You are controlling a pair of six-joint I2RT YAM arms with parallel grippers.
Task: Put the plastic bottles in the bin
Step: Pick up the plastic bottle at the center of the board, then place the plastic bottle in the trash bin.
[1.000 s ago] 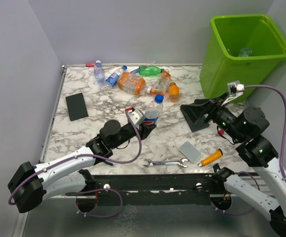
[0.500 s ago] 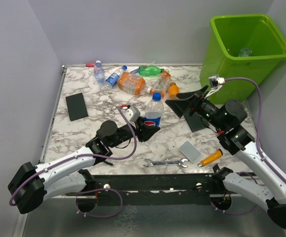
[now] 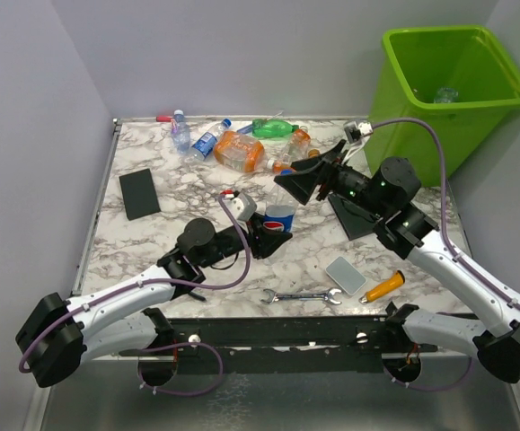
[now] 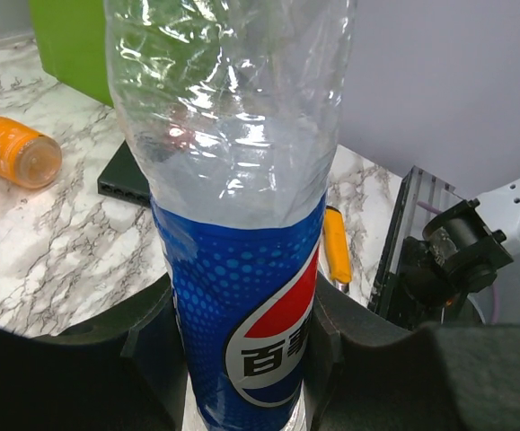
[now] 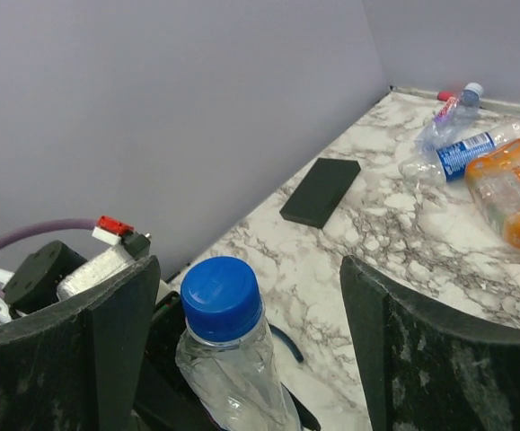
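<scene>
My left gripper point(image 3: 271, 230) is shut on a clear Pepsi bottle point(image 3: 279, 218) with a blue label, holding it upright mid-table. In the left wrist view the gripper point(image 4: 242, 364) clamps the label point(image 4: 246, 332). My right gripper point(image 3: 301, 182) is open and sits over the bottle's top. In the right wrist view the gripper point(image 5: 246, 337) has its fingers either side of the blue cap point(image 5: 222, 299), apart from it. Several more bottles point(image 3: 239, 150) lie at the table's back. The lime-green bin point(image 3: 417, 126) stands at the back right with a clear bottle point(image 3: 445, 93) inside.
A black slab point(image 3: 139, 193) lies at the left, and another point(image 3: 356, 218) under my right arm. A grey slab point(image 3: 345, 275), a wrench point(image 3: 302, 295) and an orange-handled screwdriver point(image 3: 383, 286) lie near the front edge. Grey walls close in the left and the back.
My right arm has swung left from beside the bin to over the bottle, gripper open. My left gripper has kept hold of the bottle, shifting slightly.
</scene>
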